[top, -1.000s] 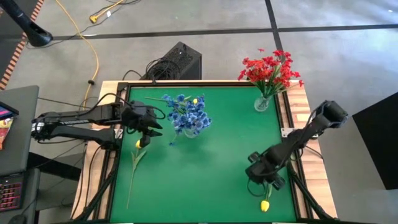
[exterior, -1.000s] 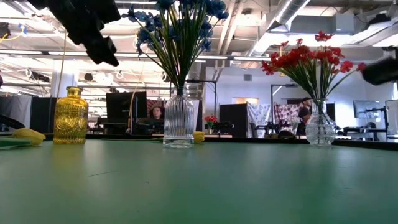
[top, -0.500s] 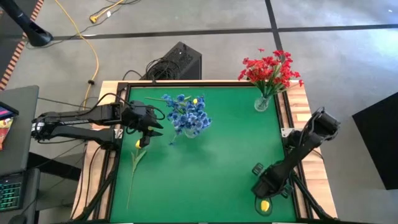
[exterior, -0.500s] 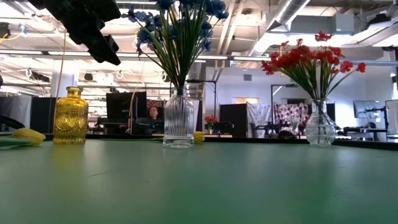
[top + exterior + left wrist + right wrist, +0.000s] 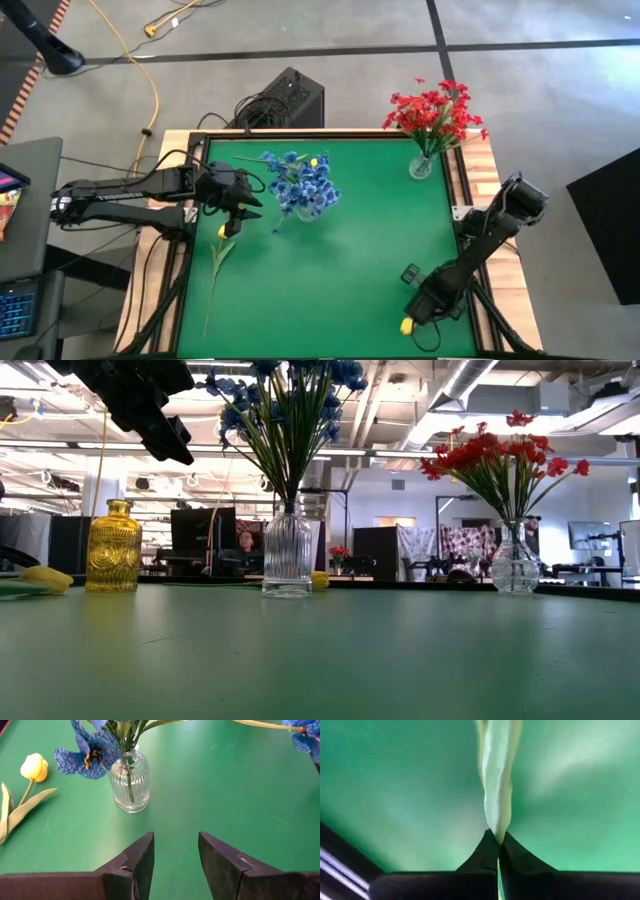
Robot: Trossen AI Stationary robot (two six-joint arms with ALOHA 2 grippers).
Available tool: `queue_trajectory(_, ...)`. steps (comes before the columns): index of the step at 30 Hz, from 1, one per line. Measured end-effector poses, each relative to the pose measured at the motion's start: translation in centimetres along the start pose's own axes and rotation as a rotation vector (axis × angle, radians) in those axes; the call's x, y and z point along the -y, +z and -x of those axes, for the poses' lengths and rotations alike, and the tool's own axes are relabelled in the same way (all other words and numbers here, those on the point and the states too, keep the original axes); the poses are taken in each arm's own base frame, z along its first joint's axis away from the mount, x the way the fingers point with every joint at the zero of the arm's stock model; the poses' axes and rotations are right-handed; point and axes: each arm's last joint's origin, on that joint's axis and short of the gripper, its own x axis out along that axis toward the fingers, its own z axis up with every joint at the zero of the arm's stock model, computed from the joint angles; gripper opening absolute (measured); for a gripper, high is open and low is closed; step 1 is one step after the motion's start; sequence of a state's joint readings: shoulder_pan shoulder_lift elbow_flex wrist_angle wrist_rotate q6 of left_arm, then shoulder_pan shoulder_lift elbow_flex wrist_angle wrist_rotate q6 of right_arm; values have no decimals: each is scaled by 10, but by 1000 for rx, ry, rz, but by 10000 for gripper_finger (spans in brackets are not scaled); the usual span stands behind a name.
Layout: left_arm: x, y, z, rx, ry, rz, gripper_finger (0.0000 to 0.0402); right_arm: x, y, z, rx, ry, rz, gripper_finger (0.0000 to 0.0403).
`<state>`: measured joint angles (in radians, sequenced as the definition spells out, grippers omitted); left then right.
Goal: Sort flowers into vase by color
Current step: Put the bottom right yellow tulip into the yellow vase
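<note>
1. My right gripper (image 5: 498, 847) is down at the table's near right corner, fingers pinched tight on the pale green stem of a yellow tulip (image 5: 407, 325).
2. That tulip's bud pokes out just beside my right gripper in the high view, low over the green mat (image 5: 340, 260).
3. My left gripper (image 5: 175, 852) hovers over the mat's left side, fingers parted, holding nothing.
4. Clear ribbed vase (image 5: 129, 782) with blue flowers (image 5: 303, 183) stands right ahead of my left gripper.
5. Second yellow tulip (image 5: 222, 232) lies flat on the mat, left side, near my left gripper.
6. Red flowers (image 5: 435, 112) sit in a clear vase (image 5: 421, 166) at the far right corner.
7. Yellow glass bottle (image 5: 113, 547) stands empty on the left in the low view.
</note>
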<state>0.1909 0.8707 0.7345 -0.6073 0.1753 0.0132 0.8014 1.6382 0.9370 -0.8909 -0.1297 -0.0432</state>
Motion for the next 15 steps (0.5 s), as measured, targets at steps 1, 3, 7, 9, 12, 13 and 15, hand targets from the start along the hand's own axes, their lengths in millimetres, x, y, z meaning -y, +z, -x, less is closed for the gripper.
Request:
queue_trajectory(1, 0, 0, 0, 0, -2, 0, 141, 5, 2, 8, 29, -18, -9, 22)
queue_trajectory(3, 0, 0, 0, 0, -3, -1, 141, 19, 5, 24, 79, -105, -51, 28)
queue_trajectory(7, 0, 1, 0, 7, -4, -5, 141, 53, 10, 69, 260, -256, -135, 39)
queue_trajectory(9, 1, 1, 1, 14, -14, -7, 141, 71, 8, 92, 396, -291, -171, 36)
queue_trajectory(12, 3, 5, 4, 31, -73, -11, 141, 95, 5, 124, 668, -324, -230, 27)
queue_trajectory(13, 4, 6, 5, 39, -100, -20, 141, 103, 3, 135, 765, -332, -250, 26)
queue_trajectory(15, 6, 7, 8, 63, -168, -51, 141, 117, -3, 156, 940, -354, -312, 27)
